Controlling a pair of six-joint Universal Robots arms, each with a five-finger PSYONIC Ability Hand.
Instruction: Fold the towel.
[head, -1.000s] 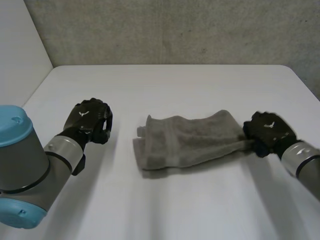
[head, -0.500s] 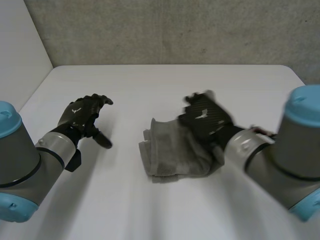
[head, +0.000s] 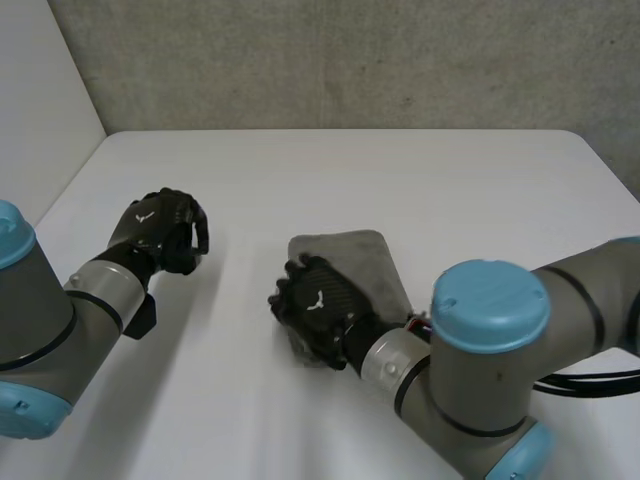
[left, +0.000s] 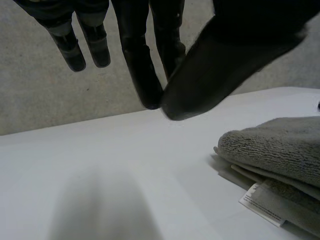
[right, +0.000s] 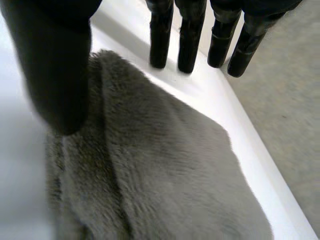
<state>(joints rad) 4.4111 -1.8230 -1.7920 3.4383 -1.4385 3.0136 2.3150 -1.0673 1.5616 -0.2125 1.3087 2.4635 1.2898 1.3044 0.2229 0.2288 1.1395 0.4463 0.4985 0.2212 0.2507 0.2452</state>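
The grey towel (head: 352, 258) lies folded in the middle of the white table (head: 420, 170). My right hand (head: 318, 305) moves above its near left part, palm down. In the right wrist view its fingers (right: 190, 35) are straight and the thumb stands apart above the towel (right: 165, 170), pinching nothing. My left hand (head: 160, 228) hovers left of the towel, apart from it, fingers curled and empty. In the left wrist view the left hand (left: 225, 65) hangs over bare table, and beside it the towel's stacked layers (left: 280, 145) show a white label (left: 262, 202).
A grey wall (head: 350, 60) rises behind the table's far edge and a white wall (head: 40, 100) stands at the left. My right arm (head: 490, 360) reaches across the near right part of the table.
My right hand carried the towel's right end over to the left, doubling the towel, and opened. My left hand opened briefly, then curled shut again.
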